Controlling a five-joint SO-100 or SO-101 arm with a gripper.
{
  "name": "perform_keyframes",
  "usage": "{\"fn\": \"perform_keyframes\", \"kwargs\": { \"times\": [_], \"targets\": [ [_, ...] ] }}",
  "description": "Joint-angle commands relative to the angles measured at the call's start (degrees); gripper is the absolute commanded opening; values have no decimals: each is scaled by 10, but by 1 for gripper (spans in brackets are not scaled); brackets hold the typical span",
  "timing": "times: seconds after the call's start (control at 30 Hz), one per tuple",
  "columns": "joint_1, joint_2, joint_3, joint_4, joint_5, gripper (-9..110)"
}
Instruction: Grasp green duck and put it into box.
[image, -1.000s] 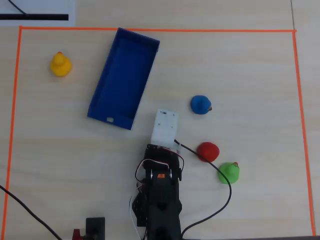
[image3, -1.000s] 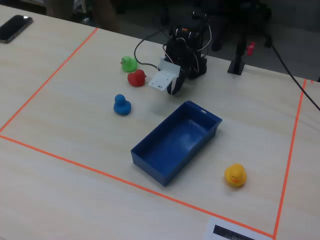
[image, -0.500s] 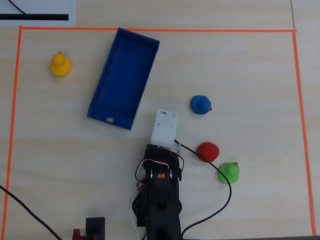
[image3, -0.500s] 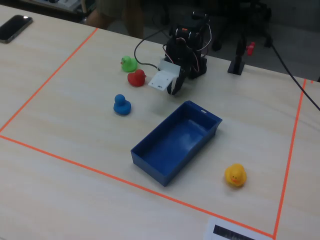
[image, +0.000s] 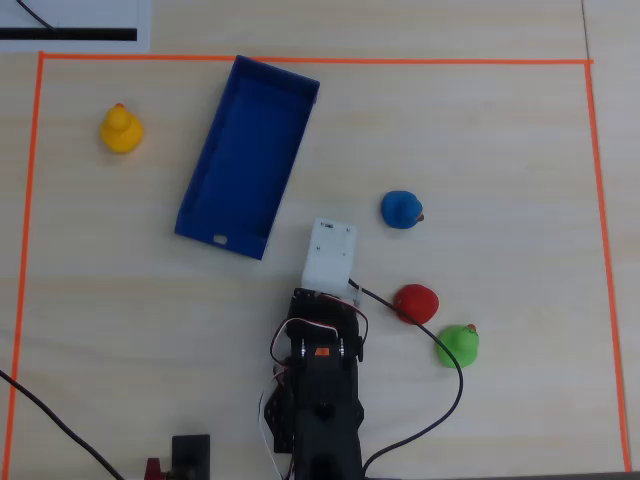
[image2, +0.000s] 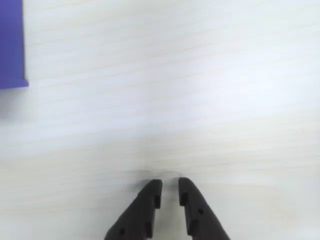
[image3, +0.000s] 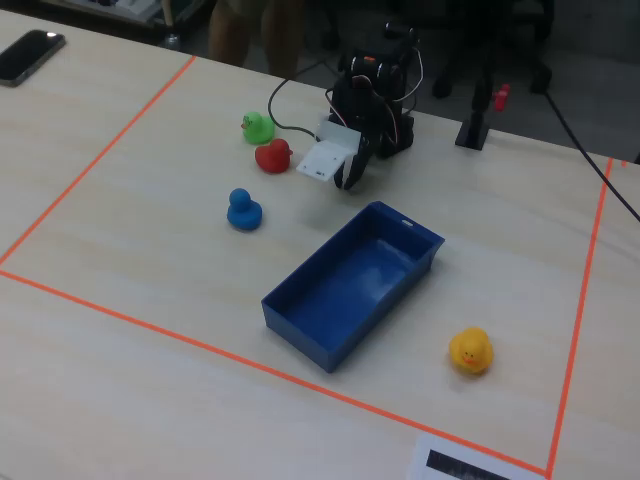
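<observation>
The green duck (image: 458, 345) stands on the table at the lower right of the overhead view, right beside the red duck (image: 416, 303); in the fixed view the green duck (image3: 257, 127) is at the far left of the arm. The dark blue box (image: 250, 150) lies empty at the upper left; it also shows in the fixed view (image3: 350, 285) and, as one corner, in the wrist view (image2: 11, 45). My gripper (image2: 170, 186) is empty, its jaws almost together with a narrow gap, over bare table between the box and the ducks (image3: 347, 180).
A blue duck (image: 402, 210) stands right of the white wrist camera housing (image: 330, 255). A yellow duck (image: 121, 130) stands left of the box. Orange tape (image: 300, 60) frames the work area. A black cable (image: 455, 390) curls past the green duck.
</observation>
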Motion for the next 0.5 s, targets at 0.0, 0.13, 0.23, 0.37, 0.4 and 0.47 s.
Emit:
{"fn": "perform_keyframes", "kwargs": {
  "times": [0.0, 0.13, 0.23, 0.37, 0.4, 0.47],
  "targets": [
    [3, -9, -2, 10, 3, 2],
    [-4, -9, -2, 10, 3, 2],
    [-6, -9, -2, 9, 0, 2],
    [-9, -9, -2, -1, 0, 2],
    [-11, -9, -2, 4, 3, 2],
    [9, -9, -3, 8, -4, 2]
  ]
}}
